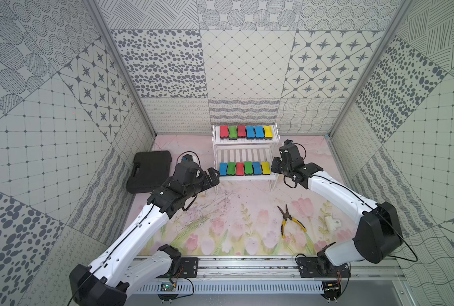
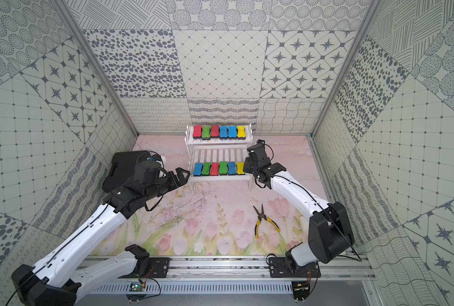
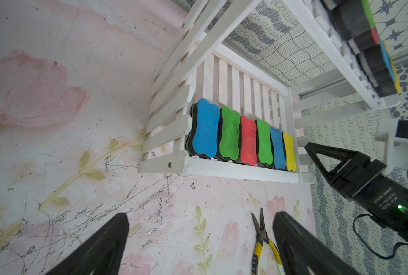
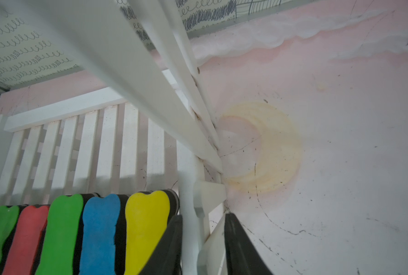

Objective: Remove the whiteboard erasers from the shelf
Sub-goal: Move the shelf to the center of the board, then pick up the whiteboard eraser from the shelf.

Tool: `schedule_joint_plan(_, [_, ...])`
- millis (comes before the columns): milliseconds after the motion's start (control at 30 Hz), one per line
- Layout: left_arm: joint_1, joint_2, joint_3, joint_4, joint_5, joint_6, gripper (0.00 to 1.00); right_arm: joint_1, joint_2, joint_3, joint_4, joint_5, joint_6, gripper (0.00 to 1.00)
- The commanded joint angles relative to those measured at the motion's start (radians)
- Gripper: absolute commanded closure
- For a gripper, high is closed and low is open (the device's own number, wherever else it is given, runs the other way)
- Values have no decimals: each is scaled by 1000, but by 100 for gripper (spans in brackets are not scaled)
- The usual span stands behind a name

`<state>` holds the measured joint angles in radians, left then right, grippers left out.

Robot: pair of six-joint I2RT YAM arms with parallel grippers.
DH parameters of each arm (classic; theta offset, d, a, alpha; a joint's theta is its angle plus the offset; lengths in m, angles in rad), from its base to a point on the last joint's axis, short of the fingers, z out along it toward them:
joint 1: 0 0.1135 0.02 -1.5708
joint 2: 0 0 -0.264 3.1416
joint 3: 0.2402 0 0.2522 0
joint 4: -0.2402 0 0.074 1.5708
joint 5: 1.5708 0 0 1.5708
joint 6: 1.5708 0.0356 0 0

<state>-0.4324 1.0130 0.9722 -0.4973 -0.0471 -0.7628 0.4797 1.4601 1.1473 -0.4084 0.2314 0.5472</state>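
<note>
We look down on a pale pink tabletop mat [image 1: 233,230] printed with tulips and scuffed with dark scratches. Two white-and-black arms reach in from the near edge, the left arm [image 1: 130,233] on the left side and the right arm [image 1: 334,190] on the right. A flat black plastic case [image 1: 149,169] lies shut at the far left, partly hidden behind the left arm's wrist. The white two-tier stepped shelf [image 1: 243,156] of slatted boards stands at the far middle, close to the back wall, with its upper tier farther back than its lower one. The left gripper [image 1: 213,177] hangs just left of the lower tier's near left corner, its jaws spread wide and holding nothing. The right gripper [image 4: 203,215] sits at the right end of the lower tier with its jaws a narrow way apart. In the right wrist view the shelf's corner post and side rail show between them, and we cannot tell whether the fingers [image 4: 169,247] touch the wood. All twelve small bone-shaped whiteboard erasers [image 1: 248,167], with coloured tops and dark felt undersides, rest on the shelf. Six are packed side by side along the lower tier's near edge, running blue, green, red, green, blue, yellow from left to right. The other six on the upper tier run red, green, red, blue, blue, yellow. Yellow-handled long-nose pliers [image 1: 289,221] lie on the mat at the near right, well apart from the shelf. A small white plastic piece [image 1: 333,224] lies just to their right.
</note>
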Motion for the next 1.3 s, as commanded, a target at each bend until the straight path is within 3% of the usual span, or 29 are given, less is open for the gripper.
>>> schedule_joint_plan(0, [-6, -15, 21, 16, -23, 30, 0, -7, -84, 32, 7, 7, 27, 52])
schedule_joint_plan(133, [-6, -34, 29, 7, -23, 43, 0, -7, -181, 32, -47, -18, 23, 46])
schedule_joint_plan(300, [-6, -36, 28, 1, -29, 59, 0, 3, -235, 149, -117, -107, -37, 52])
schedule_joint_plan(500, [-6, -25, 28, -6, -31, 64, 0, 53, -44, 477, -277, -54, -108, 53])
schedule_joint_plan(800, [-6, -6, 56, -19, -35, 75, 0, 53, 267, 844, -430, 14, -157, 56])
schedule_joint_plan(1000, [-6, 0, 57, -27, -43, 80, 1, 52, 355, 955, -482, 69, -179, 56])
schedule_joint_plan(1267, [-6, -2, 53, -26, -47, 83, 0, 42, 416, 1019, -504, 43, -167, 53])
